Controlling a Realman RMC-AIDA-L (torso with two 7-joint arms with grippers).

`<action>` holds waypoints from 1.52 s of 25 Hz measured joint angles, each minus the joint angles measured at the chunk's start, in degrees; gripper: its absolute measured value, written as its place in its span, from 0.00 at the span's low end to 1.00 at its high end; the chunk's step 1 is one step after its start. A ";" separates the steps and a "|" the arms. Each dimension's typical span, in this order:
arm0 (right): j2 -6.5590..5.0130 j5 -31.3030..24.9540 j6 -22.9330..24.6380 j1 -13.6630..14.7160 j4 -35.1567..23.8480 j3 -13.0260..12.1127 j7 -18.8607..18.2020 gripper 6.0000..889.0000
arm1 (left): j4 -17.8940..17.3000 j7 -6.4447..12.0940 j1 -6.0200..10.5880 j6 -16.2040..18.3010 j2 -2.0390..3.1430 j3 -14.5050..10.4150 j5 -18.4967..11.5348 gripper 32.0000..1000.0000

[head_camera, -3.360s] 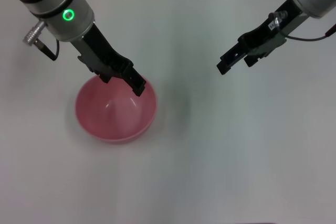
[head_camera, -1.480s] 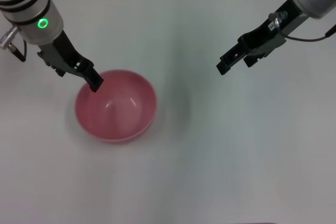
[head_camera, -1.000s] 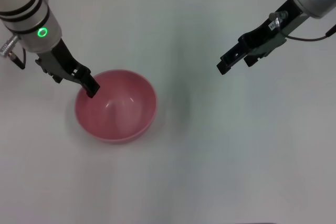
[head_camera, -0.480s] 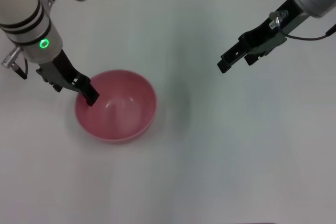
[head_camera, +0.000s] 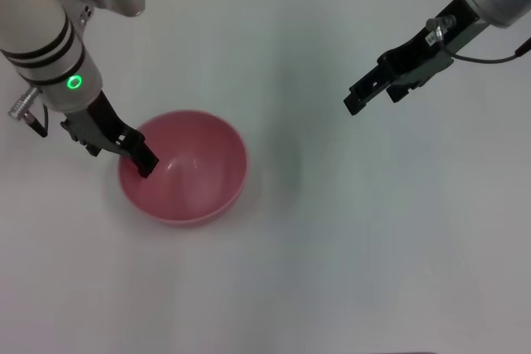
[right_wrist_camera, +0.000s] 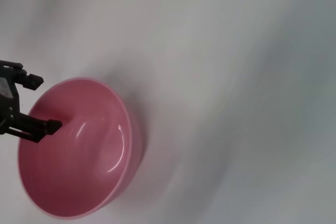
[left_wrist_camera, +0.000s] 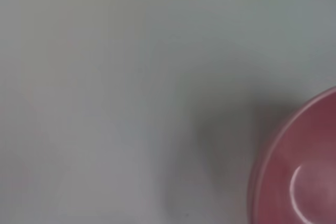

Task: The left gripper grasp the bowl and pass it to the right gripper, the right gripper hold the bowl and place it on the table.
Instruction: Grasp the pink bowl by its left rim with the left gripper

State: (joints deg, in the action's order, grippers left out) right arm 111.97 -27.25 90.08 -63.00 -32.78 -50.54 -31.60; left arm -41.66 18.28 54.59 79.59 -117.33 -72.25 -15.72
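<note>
Left gripper (head_camera: 139, 157) has slid down along the bowl's left rim since a moment ago; right gripper (head_camera: 370, 93) hasn't budged. Left arm is angling down-right, fingers (right_wrist_camera: 50, 126) parted, straddling the rim, not gripping yet. One pink bowl (head_camera: 184, 168) is sitting on the white surface (head_camera: 348, 230). The right one is hovering well off to the right, fingers apart, empty.

Left wrist view: bowl (left_wrist_camera: 299, 177) cut off at 4 o'clock corner, only part of rim and inner wall shown; own fingers not shown. Right wrist view: left gripper (right_wrist_camera: 29, 103) cut off at 9 o'clock edge, arm unseen. Head view: left gripper tip overlaps bowl rim at 9 o'clock, contact unclear. Right gripper (head_camera: 355, 105) fingers apart; both arms cropped at top.
</note>
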 joint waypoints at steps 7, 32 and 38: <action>0.09 0.00 0.00 -0.06 0.00 0.04 -0.28 0.99 | 0.17 0.32 -0.33 -0.20 -0.14 0.00 -0.11 0.85; 0.08 0.00 0.00 -0.28 0.00 0.17 -0.37 0.98 | 2.37 0.35 0.16 -1.54 -0.27 -0.17 -0.22 0.76; 0.09 -0.08 0.00 -0.28 0.00 0.17 -0.45 0.98 | 2.37 0.35 0.16 -1.63 -0.21 -0.18 -0.08 0.57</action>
State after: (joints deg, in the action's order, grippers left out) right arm 112.06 -27.33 90.08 -63.28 -32.79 -50.36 -32.05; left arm -39.28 18.63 54.75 77.95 -117.54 -72.43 -15.81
